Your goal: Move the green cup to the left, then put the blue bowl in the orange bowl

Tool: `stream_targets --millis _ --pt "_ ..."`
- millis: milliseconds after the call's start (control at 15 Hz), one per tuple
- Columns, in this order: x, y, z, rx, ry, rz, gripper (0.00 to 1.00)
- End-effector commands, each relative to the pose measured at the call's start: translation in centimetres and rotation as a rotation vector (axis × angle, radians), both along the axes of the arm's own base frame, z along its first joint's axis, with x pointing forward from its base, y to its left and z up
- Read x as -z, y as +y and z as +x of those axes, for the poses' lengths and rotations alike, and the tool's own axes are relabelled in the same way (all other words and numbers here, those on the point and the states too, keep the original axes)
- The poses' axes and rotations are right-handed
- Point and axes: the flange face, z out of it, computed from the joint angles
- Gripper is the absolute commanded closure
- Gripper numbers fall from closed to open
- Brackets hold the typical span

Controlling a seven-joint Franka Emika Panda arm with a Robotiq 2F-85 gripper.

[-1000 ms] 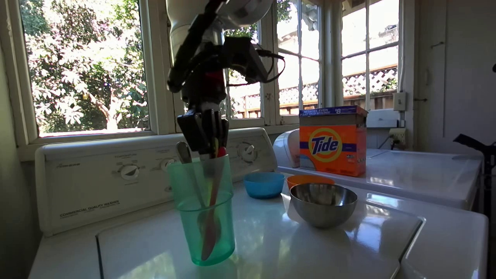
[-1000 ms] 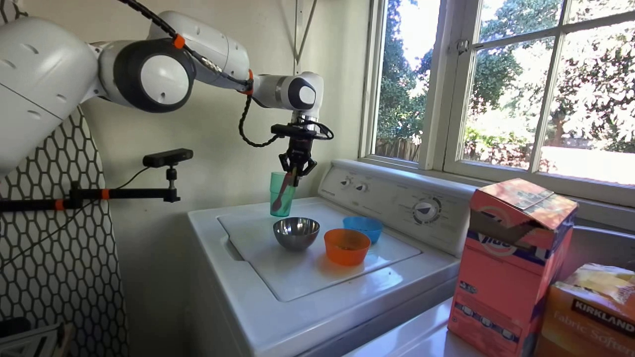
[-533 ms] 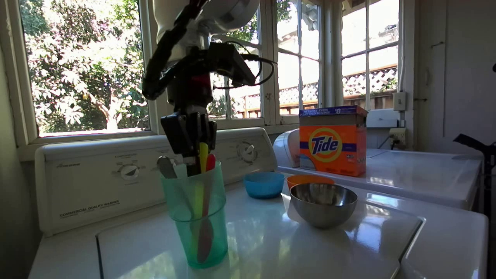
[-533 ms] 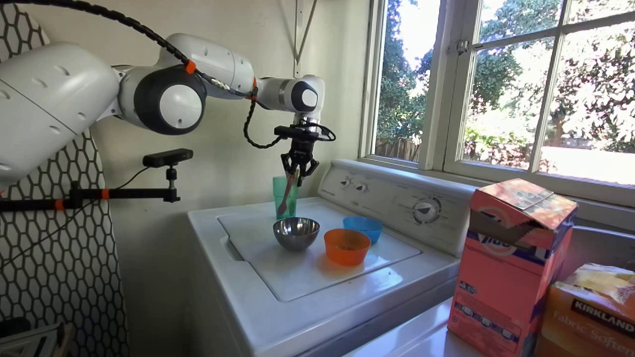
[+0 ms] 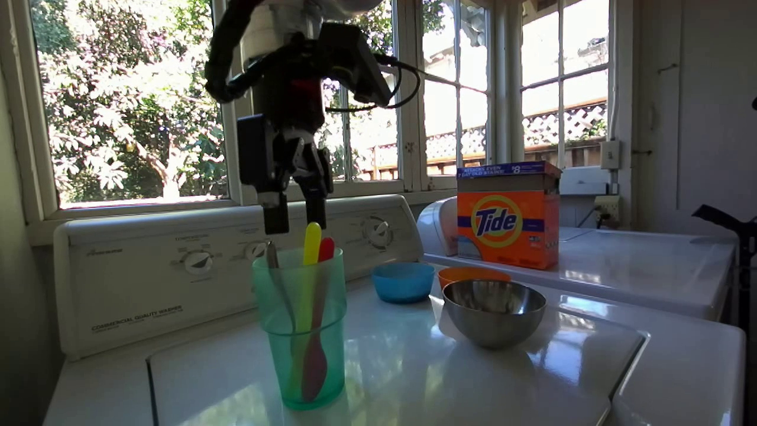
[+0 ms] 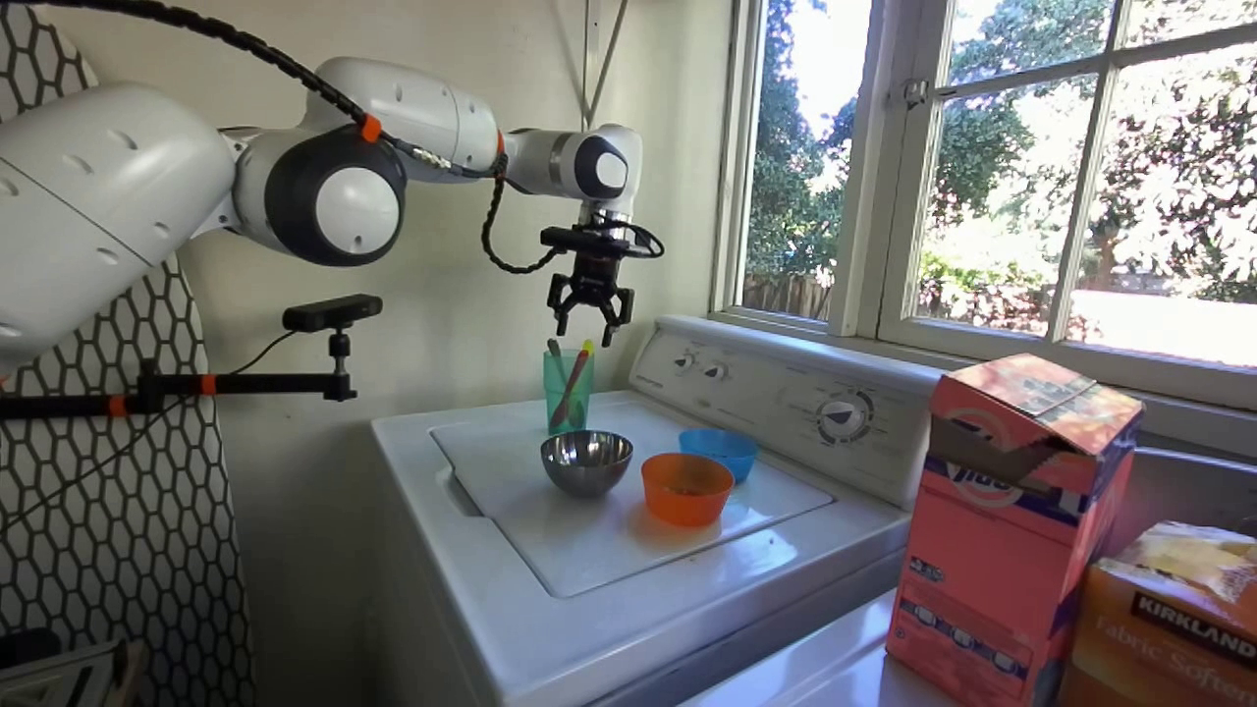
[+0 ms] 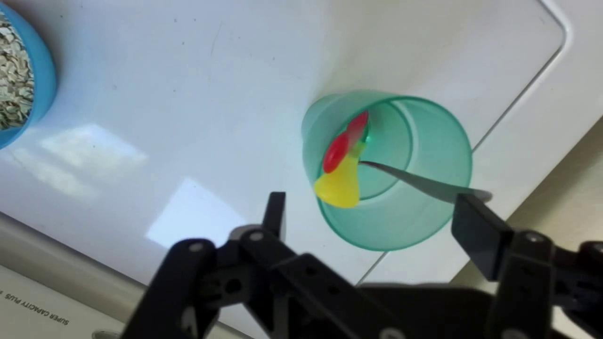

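Note:
Upright on the white washer lid stands the green cup [image 5: 334, 361], with yellow, red and metal utensils leaning inside. My gripper [image 6: 584, 332] hangs just above it, jaws spread wide and nothing between the fingers. In the wrist view the cup [image 7: 424, 136] lies beyond the gap of the gripper [image 7: 372, 212], and a metal handle end passes behind one fingertip. The blue bowl [image 6: 743, 467], holding pale flakes in the wrist view, sits near the control panel. Close beside it is the orange bowl [image 6: 683, 506], partly hidden by a metal bowl in an exterior view.
A shiny metal bowl [image 5: 494, 328] stands between the cup and the orange bowl. Behind the lid rises the washer's control panel [image 5: 159, 284]. An orange detergent box [image 5: 508, 228] and a fabric softener box [image 6: 1169, 628] are on the neighbouring machine. A wall runs behind the cup.
The gripper has let go of the yellow utensil in the cup, opened wide and risen above it. The cup, tilted and shifted slightly with the gripper earlier, now stands upright. The bowls have not moved.

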Motion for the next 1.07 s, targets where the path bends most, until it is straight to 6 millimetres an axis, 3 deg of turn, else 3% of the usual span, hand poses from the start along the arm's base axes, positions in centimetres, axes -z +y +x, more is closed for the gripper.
stream_targets --millis 0,200,467,667,933,1000 --pt "-5.0 -0.9 -2.3 -0.044 0.035 0.052 0.00" --pt "-9.4 -4.0 -2.3 0.112 -0.083 0.018 0.00" --pt "-13.2 -8.5 -3.6 0.269 -0.151 -0.012 0.00" --pt "-13.8 -10.9 -6.0 0.285 -0.084 -0.021 0.00" --pt "-12.1 -14.0 -8.7 0.387 0.013 -0.099 0.00" --pt "-13.2 -12.7 -6.1 0.326 -0.045 -0.049 0.00"
